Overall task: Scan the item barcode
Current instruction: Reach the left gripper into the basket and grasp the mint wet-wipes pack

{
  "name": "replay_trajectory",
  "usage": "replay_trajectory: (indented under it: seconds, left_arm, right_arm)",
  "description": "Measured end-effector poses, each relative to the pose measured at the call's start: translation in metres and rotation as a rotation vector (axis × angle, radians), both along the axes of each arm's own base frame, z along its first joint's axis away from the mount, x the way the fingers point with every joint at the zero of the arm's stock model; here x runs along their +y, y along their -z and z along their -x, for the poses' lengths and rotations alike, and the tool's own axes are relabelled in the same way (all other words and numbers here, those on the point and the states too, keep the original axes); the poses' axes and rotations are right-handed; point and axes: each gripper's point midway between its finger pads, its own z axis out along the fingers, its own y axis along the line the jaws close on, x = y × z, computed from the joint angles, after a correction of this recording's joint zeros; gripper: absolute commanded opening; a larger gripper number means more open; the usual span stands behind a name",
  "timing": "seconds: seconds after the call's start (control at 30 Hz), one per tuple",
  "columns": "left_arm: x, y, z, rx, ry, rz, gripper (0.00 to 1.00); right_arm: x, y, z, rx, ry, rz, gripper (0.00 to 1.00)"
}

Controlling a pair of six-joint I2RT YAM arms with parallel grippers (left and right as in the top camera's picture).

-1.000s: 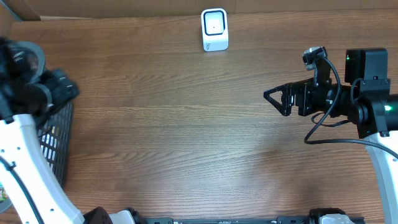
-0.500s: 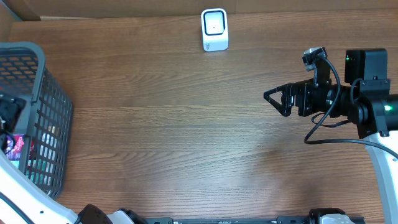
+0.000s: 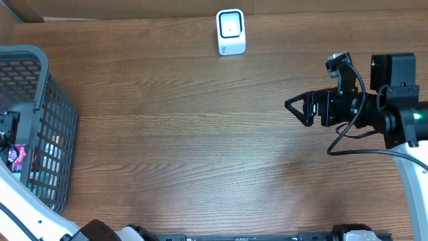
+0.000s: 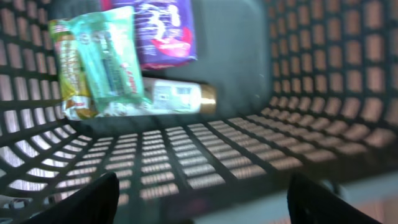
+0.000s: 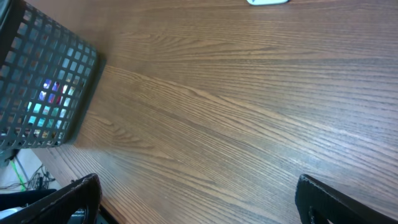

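Note:
The items lie in a dark mesh basket at the table's left edge. In the left wrist view I see a green packet, a purple packet and a pale bottle with a gold cap on its floor. My left gripper hangs open above the basket's right wall, holding nothing, well apart from the items. A white barcode scanner stands at the table's far edge. My right gripper hovers open and empty over the right half of the table, pointing left.
The basket also shows at the left of the right wrist view, across bare wood. My white left arm runs along the basket's front. A brown wall bounds the far edge behind the scanner.
My left arm has swung off the basket's top toward its front-left side, uncovering the basket. Its jaws stay open. The right arm has not moved.

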Motion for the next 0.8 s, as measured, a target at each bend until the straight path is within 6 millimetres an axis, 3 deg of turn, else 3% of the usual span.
replay_trajectory:
  seconds: [0.37, 0.43, 0.5, 0.8]
  left_arm:
    - [0.025, 0.041, 0.025, 0.051, -0.126, 0.034, 0.81]
    - [0.033, 0.049, 0.027, 0.049, -0.142, 0.025, 0.9]
    - [0.04, 0.055, 0.026, 0.047, -0.136, 0.006, 1.0]
    - [0.063, 0.074, 0.015, 0.037, -0.087, -0.085, 1.0]
  right_arm:
    - [0.0, 0.0, -0.001, -0.004, 0.002, 0.003, 1.0]
    - [-0.001, 0.0, -0.001, -0.002, 0.003, 0.005, 1.0]
    - [-0.001, 0.001, -0.001, -0.003, 0.005, 0.008, 1.0]
    - [-0.007, 0.004, -0.004, -0.005, 0.028, 0.042, 1.0]
